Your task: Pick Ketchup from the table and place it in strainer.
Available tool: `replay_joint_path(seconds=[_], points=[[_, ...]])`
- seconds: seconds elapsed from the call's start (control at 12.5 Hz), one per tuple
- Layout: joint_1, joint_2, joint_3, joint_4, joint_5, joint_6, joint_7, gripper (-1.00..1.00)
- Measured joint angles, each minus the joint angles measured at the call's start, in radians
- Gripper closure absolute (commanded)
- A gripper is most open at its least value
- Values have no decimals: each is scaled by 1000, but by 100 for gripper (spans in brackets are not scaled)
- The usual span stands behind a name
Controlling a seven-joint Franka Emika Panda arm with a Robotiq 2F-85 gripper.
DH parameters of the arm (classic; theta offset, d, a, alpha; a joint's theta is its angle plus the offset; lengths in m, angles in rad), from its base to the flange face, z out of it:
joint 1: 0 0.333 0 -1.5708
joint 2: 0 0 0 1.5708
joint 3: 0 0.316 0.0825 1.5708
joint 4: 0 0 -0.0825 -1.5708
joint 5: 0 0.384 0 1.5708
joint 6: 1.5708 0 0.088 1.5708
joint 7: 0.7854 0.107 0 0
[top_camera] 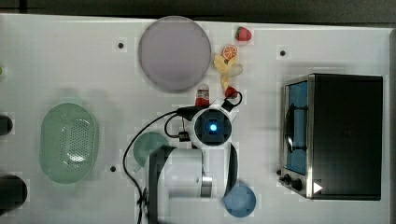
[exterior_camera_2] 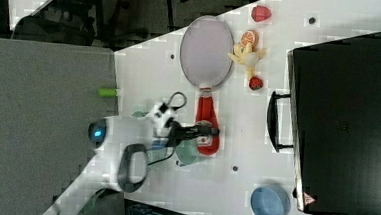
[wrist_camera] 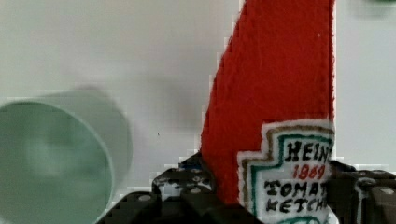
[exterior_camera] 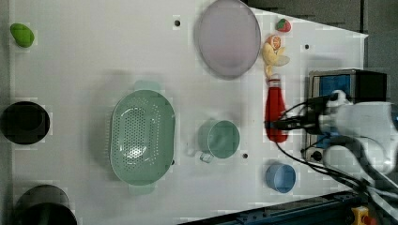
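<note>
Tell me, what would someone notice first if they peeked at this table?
Probably the red Ketchup bottle near the middle of the table, with the robot's gripper closed around its label end. Next, the big mint-green strainer sitting empty toward the left view's left, and the round lilac plate at the far edge. A dark toaster oven fills the top view's right.

Lighting is bright and even. The white table (top_camera: 70, 60) looks light grey. Soft, faint shadows lie beside the strainer (exterior_camera: 142, 136) and the green cup (wrist_camera: 51, 158), which is out of focus in the wrist view. Blocky compression artefacts surround object edges.
</note>
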Motion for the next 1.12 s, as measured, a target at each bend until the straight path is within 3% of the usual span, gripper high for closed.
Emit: replay_joint_path(seconds=[0.24,0.56,1.12], points=[[-13,-202,20,62,1,-233,13,-26],[-7,-273,113,207,3,-476,94,-26],[11,-242,362,254,9,-493,334,-26]])
